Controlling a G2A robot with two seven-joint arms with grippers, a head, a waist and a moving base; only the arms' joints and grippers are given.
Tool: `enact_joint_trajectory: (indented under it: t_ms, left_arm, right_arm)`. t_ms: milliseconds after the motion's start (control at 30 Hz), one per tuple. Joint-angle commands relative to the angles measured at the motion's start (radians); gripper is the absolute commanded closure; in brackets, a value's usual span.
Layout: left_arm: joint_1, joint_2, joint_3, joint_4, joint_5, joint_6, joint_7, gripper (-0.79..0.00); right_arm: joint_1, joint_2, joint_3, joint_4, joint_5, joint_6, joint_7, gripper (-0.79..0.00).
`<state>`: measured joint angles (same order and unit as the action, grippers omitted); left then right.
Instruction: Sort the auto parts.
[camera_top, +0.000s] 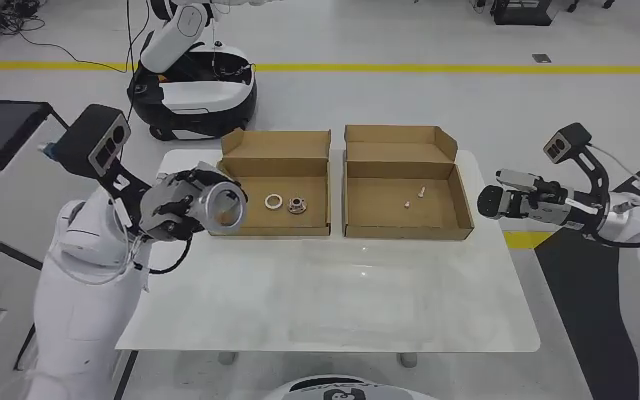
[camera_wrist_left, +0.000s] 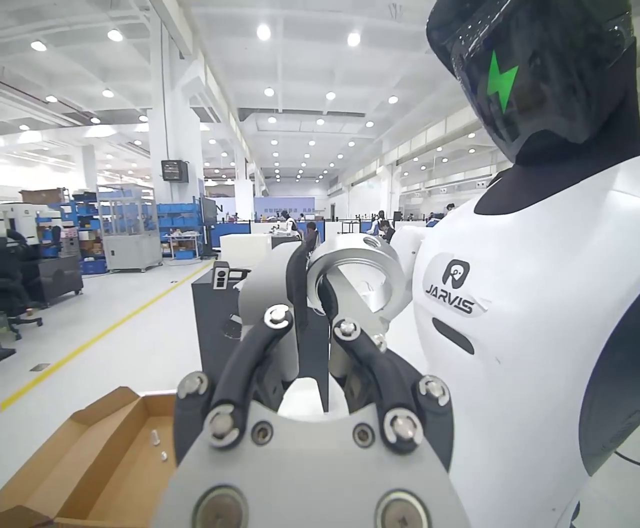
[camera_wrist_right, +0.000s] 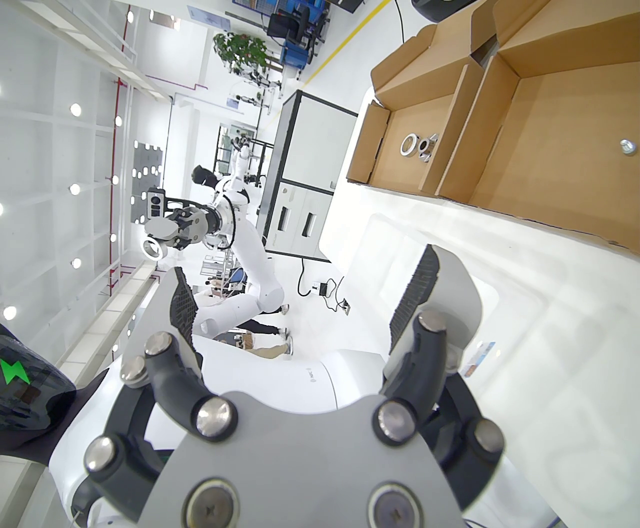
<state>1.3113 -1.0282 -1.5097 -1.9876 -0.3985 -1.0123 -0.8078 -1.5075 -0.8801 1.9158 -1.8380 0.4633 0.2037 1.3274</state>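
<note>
My left gripper (camera_top: 205, 207) is shut on a large silver metal ring (camera_top: 222, 208), held in the air over the table's left edge, just left of the left cardboard box (camera_top: 275, 155). In the left wrist view the metal ring (camera_wrist_left: 357, 280) sits clamped between the fingers of the left gripper (camera_wrist_left: 314, 300). The left box holds a pale flat ring (camera_top: 271, 201) and a small metal flanged part (camera_top: 296, 206). The right box (camera_top: 405, 225) holds two small white bolts (camera_top: 414, 195). My right gripper (camera_wrist_right: 305, 295) stands open and empty beyond the table's right edge, the same right gripper (camera_top: 487, 201) just right of the right box.
The white table (camera_top: 330, 300) has bare surface in front of both boxes. Another robot base (camera_top: 195, 95) stands on the floor behind the table. A yellow floor line runs across the back.
</note>
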Motion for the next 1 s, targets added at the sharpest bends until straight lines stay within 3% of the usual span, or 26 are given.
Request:
enact_joint_trajectory:
  t_ms: [0, 267, 967]
  left_arm:
    - [0.001, 0.004, 0.000, -0.006, -0.038, 0.000, 0.000, 0.000]
    - [-0.007, 0.001, -0.002, -0.024, -0.188, 0.000, 0.000, 0.000]
    - [-0.017, 0.000, 0.001, -0.024, -0.169, 0.000, 0.000, 0.000]
  right_arm:
    - [0.000, 0.000, 0.000, 0.000, 0.000, 0.000, 0.000, -0.785]
    - [0.000, 0.000, 0.000, 0.000, 0.000, 0.000, 0.000, -0.785]
    - [0.000, 0.000, 0.000, 0.000, 0.000, 0.000, 0.000, -0.785]
